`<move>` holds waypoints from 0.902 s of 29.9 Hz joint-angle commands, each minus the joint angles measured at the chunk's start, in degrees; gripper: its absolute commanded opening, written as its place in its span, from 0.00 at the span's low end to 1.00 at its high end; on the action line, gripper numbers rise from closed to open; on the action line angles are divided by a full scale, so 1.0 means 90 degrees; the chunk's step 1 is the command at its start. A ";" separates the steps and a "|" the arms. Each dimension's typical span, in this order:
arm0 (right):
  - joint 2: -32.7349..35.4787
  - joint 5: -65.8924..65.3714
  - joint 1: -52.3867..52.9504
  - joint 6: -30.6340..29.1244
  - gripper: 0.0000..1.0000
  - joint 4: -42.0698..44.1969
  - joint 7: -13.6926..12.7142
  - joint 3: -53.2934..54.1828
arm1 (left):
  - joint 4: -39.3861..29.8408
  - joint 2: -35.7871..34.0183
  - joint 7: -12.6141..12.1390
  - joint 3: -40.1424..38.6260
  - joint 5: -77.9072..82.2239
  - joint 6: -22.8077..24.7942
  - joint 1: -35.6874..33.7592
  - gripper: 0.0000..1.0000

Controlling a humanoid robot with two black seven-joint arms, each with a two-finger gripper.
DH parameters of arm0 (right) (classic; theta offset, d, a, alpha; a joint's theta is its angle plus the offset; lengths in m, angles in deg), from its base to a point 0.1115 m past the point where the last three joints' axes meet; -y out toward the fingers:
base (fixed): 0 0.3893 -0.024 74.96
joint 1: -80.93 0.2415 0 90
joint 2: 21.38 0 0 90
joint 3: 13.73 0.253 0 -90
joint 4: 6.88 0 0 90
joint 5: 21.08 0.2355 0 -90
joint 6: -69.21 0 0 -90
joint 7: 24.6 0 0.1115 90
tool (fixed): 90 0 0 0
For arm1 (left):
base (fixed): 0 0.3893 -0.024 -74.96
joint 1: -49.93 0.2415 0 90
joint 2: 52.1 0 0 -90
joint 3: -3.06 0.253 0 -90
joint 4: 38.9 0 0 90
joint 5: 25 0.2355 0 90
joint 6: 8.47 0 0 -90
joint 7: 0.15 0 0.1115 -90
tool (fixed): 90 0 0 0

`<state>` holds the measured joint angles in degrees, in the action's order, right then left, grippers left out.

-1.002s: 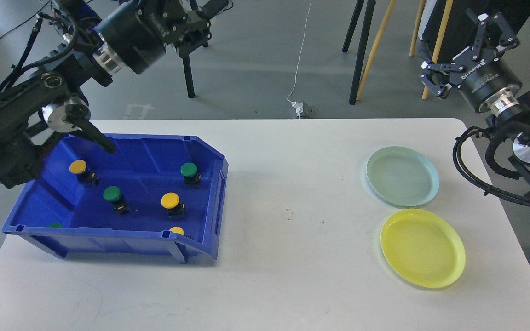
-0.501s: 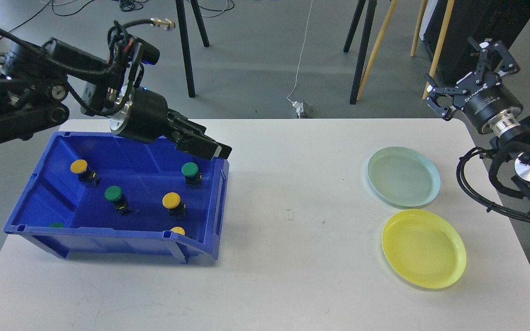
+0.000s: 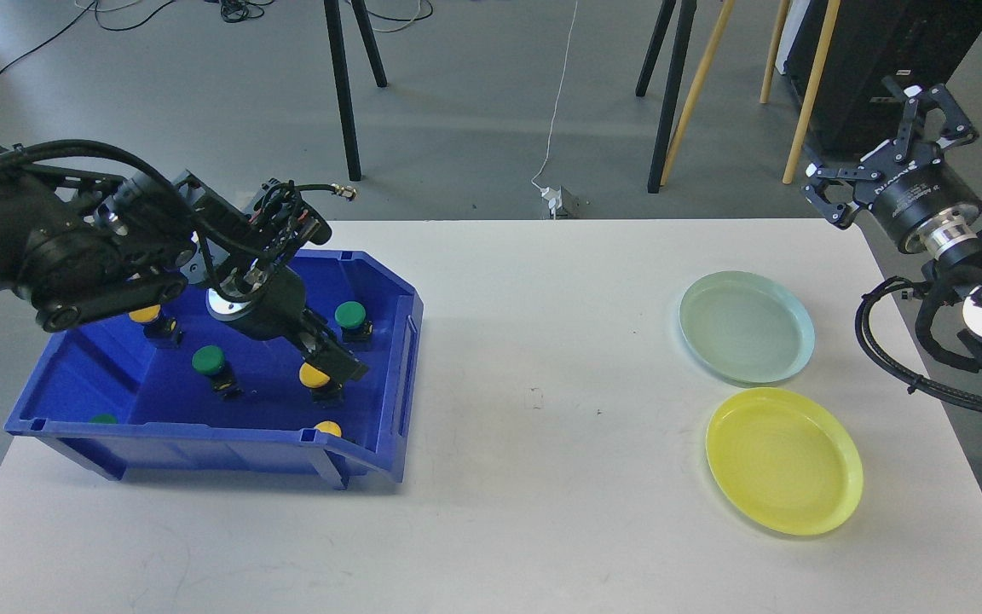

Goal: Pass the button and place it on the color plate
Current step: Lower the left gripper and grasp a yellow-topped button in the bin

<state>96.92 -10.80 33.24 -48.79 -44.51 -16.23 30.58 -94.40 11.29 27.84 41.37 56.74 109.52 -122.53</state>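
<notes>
A blue bin [image 3: 201, 433] at the left holds several buttons on black bases. Green ones show at the back right [image 3: 350, 315], in the middle [image 3: 208, 360] and at the front left rim [image 3: 102, 419]. Yellow ones show at the front [image 3: 327, 427], at the back left [image 3: 143, 315] half hidden by my arm, and in the middle [image 3: 313, 376]. My left gripper [image 3: 339, 367] reaches down into the bin, right over the middle yellow button; its fingers are dark and I cannot tell them apart. My right gripper [image 3: 883, 141] is open and empty, raised beyond the table's right corner.
A pale green plate [image 3: 747, 327] and a yellow plate [image 3: 783, 460] lie at the right of the white table [image 3: 542, 477]. Tripod and easel legs [image 3: 670, 94] stand on the floor behind the table.
My left arm has swung down from above the bin's back edge into the bin, to the middle yellow button. My right gripper has drifted slightly right.
</notes>
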 commanded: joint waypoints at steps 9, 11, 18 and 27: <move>-0.0001 0.0000 -0.0004 -0.0001 1.00 -0.0009 -0.0003 -0.0010 | 0.0472 0.0017 0.0000 -0.0068 0.0039 0.0001 0.0450 0.98; -0.0001 0.0000 -0.0004 -0.0001 1.00 -0.0009 -0.0013 -0.0010 | 0.0570 0.0056 0.0000 -0.0088 0.0039 0.0001 0.0529 0.98; -0.0001 0.0000 -0.0023 -0.0001 1.00 0.0001 -0.0052 -0.0020 | 0.0726 0.0213 0.0000 -0.0088 0.0029 0.0001 0.0714 0.97; -0.0010 0.0000 -0.0023 -0.0001 1.00 0.0010 -0.0052 -0.0020 | 0.0785 0.0252 0.0000 -0.0097 0.0020 0.0001 0.0773 0.89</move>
<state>96.92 -10.80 33.04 -48.79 -44.49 -16.70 30.41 -87.37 13.50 27.84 40.49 56.98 109.52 -115.68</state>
